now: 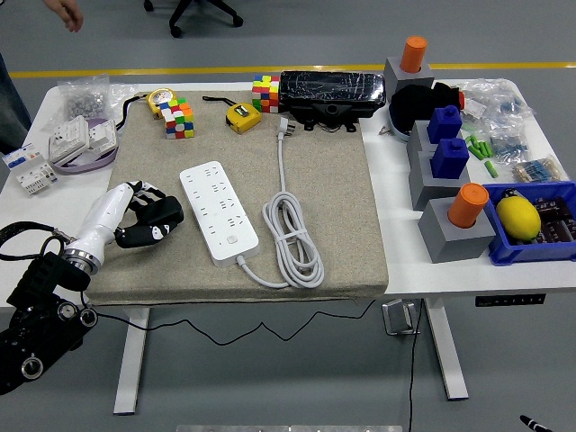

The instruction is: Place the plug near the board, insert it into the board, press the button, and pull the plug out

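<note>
Plug: the black plug is in the left hand, over the beige mat; the white one at the far end is the strip's own.
Board: the white power strip (219, 211) sits diagonally on the mat, its button end nearer the table's front edge, the sockets all empty.
Cord: the white cable (292, 234) runs from the strip's own plug down to loose coils just beside the strip, then into the strip's near end.
Left hand: the left hand (147, 220) hovers low over the mat just left of the strip, black fingers (166, 214) loosely curled and holding the black plug.
Right hand: out of the frame.
Person: a hand (65, 13) shows at the top left corner, clear of the table.
Risk, reach: the plug is already in the hand, but a wide sweep could knock the yellow tape measure (242, 117) or the colour cubes (178, 118) standing beyond it.
Risk, cord: catching the white cable may drag the coils, which could tug the strip askew and spoil the line-up with a socket.
</note>
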Controlling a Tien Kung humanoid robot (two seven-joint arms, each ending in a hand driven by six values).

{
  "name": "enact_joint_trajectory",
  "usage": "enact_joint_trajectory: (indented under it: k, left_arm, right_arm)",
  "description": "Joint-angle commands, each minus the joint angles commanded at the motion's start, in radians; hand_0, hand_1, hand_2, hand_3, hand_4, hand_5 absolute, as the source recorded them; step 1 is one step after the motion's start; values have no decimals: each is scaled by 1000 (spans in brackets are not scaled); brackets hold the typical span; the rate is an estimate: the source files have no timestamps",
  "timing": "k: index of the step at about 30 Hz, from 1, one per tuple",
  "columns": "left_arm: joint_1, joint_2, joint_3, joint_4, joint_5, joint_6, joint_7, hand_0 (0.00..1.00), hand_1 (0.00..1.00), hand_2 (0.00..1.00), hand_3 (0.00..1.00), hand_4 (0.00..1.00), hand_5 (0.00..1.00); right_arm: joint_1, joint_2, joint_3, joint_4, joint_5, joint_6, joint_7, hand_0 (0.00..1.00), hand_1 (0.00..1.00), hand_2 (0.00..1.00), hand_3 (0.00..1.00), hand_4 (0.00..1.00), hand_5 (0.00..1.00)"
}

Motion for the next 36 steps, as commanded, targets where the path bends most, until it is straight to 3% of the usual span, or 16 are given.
enact_joint_trajectory:
  k: [8, 9, 12, 20, 21, 23, 26, 27, 28, 32, 33, 36]
  left_arm:
    - [1, 2, -1, 12, 5, -14, 5, 669, 615, 563, 584, 901, 231]
    - [1, 3, 0, 14, 6, -14, 7, 695, 644, 591, 644, 973, 260]
    - [3, 4, -2, 14, 8, -19, 8, 695, 644, 591, 644, 973, 260]
    - [25, 9, -41, -37, 18, -1, -16, 700, 649, 609, 665, 998, 286]
    - [29, 9, -51, -48, 17, 6, -25, 745, 734, 722, 765, 998, 414]
    - [39, 9, -75, -75, 8, 24, -53, 745, 734, 722, 765, 998, 414]
    - [53, 7, -117, -121, -36, 51, -101, 745, 734, 722, 765, 998, 414]
    - [56, 6, -128, -133, -52, 58, -112, 739, 735, 722, 750, 998, 481]
    - [59, 4, -137, -144, -71, 64, -121, 739, 735, 722, 750, 998, 481]
    - [70, -6, -183, -195, -197, 88, -154, 739, 735, 722, 750, 998, 481]
    - [71, -9, -194, -204, -226, 88, -154, 694, 675, 657, 648, 898, 378]
    - [72, -15, -204, -210, -234, 82, -146, 694, 675, 657, 648, 898, 378]
  right_arm:
    - [1, 0, 1, 0, 0, 0, 0, 651, 645, 628, 561, 985, 551]
    - [2, 0, 0, 0, 0, 0, 0, 651, 644, 628, 561, 984, 551]
    - [2, -1, 2, 0, 0, 0, 0, 651, 644, 628, 561, 984, 551]
    - [0, 0, 3, 0, -1, 0, 0, 651, 645, 628, 561, 984, 550]
    - [0, 0, 3, 0, -1, 0, 0, 651, 644, 628, 561, 985, 550]
    - [1, 0, 4, 0, -1, 0, 0, 651, 644, 628, 561, 985, 550]
    - [1, 1, 4, -1, -1, 0, 0, 651, 644, 628, 561, 985, 550]
    - [1, 1, 4, -1, -2, 0, 0, 651, 644, 628, 561, 985, 550]
    - [1, 1, 3, -2, -2, 0, 0, 651, 644, 628, 561, 985, 550]
    - [4, 1, 2, -4, -1, 0, 0, 651, 644, 628, 561, 985, 550]
    - [6, 1, 2, -5, -1, 0, 0, 650, 644, 628, 561, 984, 550]
    - [10, 0, 2, -7, -1, 0, 0, 650, 644, 628, 561, 984, 550]
